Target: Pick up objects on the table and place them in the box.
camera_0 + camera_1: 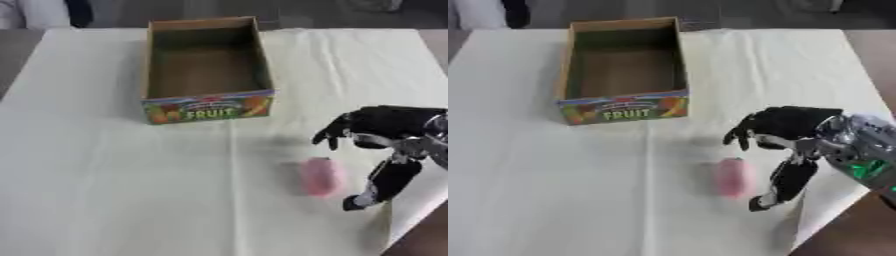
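The brown cardboard box (208,70) with a "FRUIT" label looks empty. The pink round object (320,176) lies on the white tablecloth (105,190), apparently untouched; the right hand (385,131) hovers beside it, fingers spread.

The right hand (385,127) is reaching in from the right edge, its black back turned up toward the camera. Its fingers (330,136) are spreading apart and curling downward, with nothing held between them. The thumb (378,186) is stretching down and toward the robot, well apart from the fingers. The silver wrist (859,142) is showing behind it
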